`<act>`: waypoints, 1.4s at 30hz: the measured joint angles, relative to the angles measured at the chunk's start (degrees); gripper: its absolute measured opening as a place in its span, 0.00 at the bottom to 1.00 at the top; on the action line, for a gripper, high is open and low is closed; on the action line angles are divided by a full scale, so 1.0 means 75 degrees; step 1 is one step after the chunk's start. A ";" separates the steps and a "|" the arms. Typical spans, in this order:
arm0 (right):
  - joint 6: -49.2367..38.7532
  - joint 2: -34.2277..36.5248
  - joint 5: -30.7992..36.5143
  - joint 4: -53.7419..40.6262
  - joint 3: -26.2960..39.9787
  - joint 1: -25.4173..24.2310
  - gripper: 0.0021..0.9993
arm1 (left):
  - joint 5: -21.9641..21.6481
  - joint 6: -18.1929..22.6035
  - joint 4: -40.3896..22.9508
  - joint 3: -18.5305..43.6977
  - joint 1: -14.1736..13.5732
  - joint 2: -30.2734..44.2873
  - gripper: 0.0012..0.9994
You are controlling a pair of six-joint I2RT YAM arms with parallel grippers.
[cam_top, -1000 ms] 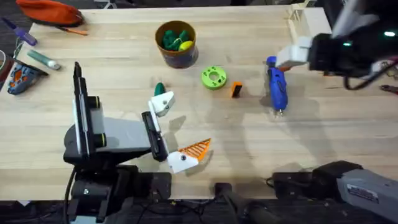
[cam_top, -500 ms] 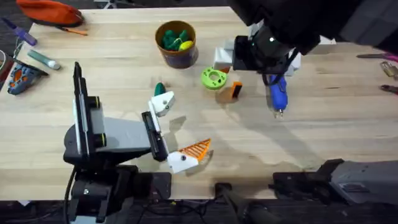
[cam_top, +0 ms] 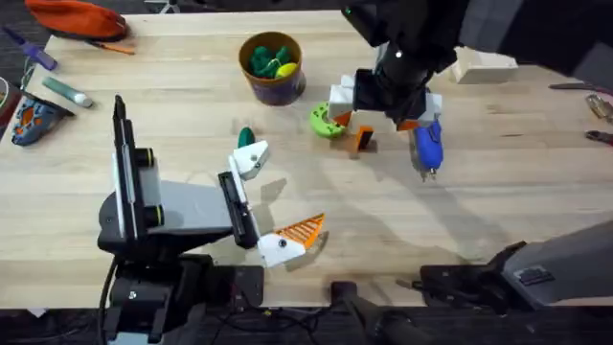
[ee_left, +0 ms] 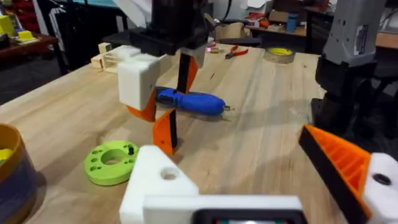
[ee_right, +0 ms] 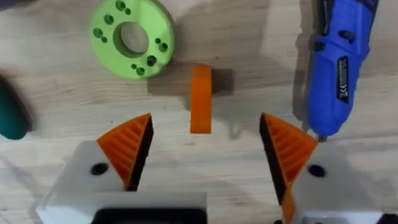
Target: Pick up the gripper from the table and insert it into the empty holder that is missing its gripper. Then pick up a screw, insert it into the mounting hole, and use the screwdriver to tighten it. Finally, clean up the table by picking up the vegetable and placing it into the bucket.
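Observation:
The gripper, a small orange block (cam_top: 363, 140) (ee_right: 201, 99) (ee_left: 165, 130), stands on the table between the lime-green disc (cam_top: 326, 122) and the blue screwdriver (cam_top: 426, 144) (ee_right: 339, 68). My right gripper (cam_top: 381, 113) (ee_right: 205, 124) hovers open just above the block, one orange tip on each side. My left gripper (cam_top: 278, 192) (ee_left: 230, 146) rests open; one finger is the bare white holder (cam_top: 251, 158) (ee_left: 158, 183), the other carries an orange tip. The dark green vegetable (cam_top: 245, 137) (ee_right: 9, 115) lies beside the holder. The bucket (cam_top: 271, 86) stands at the back. The screw stands in a hole of the disc.
A pale wooden slotted box (cam_top: 479, 62) sits at the back right, and pliers (cam_top: 599, 105) lie at the right edge. An orange pouch (cam_top: 77, 17), pens and small tools occupy the far left. Bare wood stretches across the front right.
My right arm has swung in from the far right, passed over the screwdriver and come down over the orange block. The left arm and the objects have stayed put.

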 joint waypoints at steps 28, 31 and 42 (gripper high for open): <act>-0.0349 0.0629 -0.0645 0.0532 -0.0344 -0.0092 0.67 | 0.0003 -0.0001 0.0000 0.0000 0.0000 0.0002 0.99; -0.0355 0.0629 -0.0640 0.0396 -0.0341 -0.0117 0.62 | 0.0003 -0.0003 0.0000 0.0000 0.0000 0.0001 0.99; -0.0360 0.0629 -0.0469 0.0332 -0.0341 -0.0142 0.49 | 0.0000 0.0000 0.0000 0.0000 0.0000 -0.0001 0.99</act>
